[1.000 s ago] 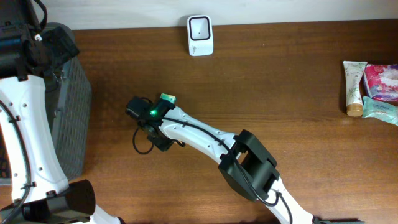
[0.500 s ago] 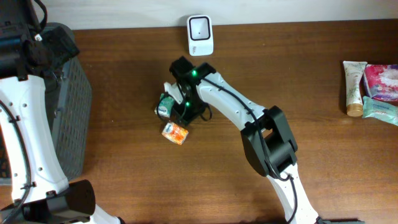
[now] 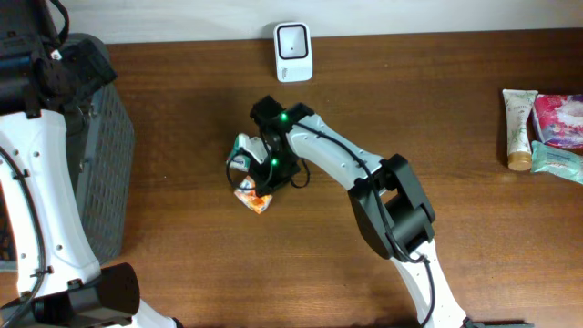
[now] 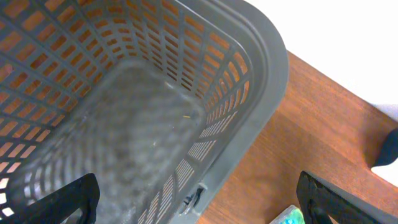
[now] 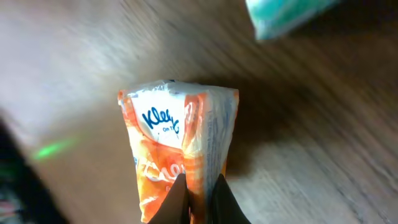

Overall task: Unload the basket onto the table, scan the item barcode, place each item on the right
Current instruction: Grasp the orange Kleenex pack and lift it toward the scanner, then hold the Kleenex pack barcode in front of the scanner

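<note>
Checking remotely, I found the right gripper (image 5: 199, 191) clenched, apparently pinching the orange tissue pack (image 5: 177, 143); left gripper (image 4: 199, 202) gaped wide above the basket (image 4: 264, 68).

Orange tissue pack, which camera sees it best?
The right wrist view: the orange tissue pack fills the picture, its printed letters clear, pinched by the right pincer. Overhead it is small and half hidden under the arm. The left wrist view shows the grey basket, not the pack.

Ctr: tissue pack (image 3: 255, 198), scanner (image 3: 293, 52) behind it, basket (image 3: 100, 146) far L.
</note>
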`<state>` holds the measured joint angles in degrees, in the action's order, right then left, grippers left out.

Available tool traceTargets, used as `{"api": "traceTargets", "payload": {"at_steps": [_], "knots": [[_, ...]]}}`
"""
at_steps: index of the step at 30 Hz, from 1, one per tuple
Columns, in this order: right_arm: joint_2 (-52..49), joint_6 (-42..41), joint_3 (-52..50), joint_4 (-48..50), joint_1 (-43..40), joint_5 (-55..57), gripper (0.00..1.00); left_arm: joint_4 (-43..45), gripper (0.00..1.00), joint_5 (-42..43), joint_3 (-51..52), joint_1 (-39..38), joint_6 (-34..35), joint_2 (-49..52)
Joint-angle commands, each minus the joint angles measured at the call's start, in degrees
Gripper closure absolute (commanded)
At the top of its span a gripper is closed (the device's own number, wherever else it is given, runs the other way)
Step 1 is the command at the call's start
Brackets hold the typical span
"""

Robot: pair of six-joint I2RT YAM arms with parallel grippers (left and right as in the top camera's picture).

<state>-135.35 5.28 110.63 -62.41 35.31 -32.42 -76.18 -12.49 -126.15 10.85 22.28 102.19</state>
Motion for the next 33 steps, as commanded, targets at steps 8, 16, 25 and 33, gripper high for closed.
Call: {"api": "traceTargets", "payload": {"at_steps": [8, 16, 25, 33], "knots": [[3.08, 8.15, 3.72, -1.90, -23.69, -46.56, 0.96, 0.07, 0.01, -0.42, -0.55, 0.20, 0.35, -0.92], [3.08, 11.82, 3.72, -1.27, -31.67, -56.52, 0.96, 0.07, 0.01, -0.42, -0.55, 0.20, 0.35, -0.92], [3.08, 11.85, 3.72, -0.42, -31.98, -56.43, 0.96, 0.07, 0.01, -0.42, -0.55, 0.20, 0.35, -0.92], [3.10, -9.51, 3.80, 3.78, -23.34, 10.62, 0.96, 0.07, 0.01, -0.42, -0.55, 0.20, 0.35, -0.92]]}}
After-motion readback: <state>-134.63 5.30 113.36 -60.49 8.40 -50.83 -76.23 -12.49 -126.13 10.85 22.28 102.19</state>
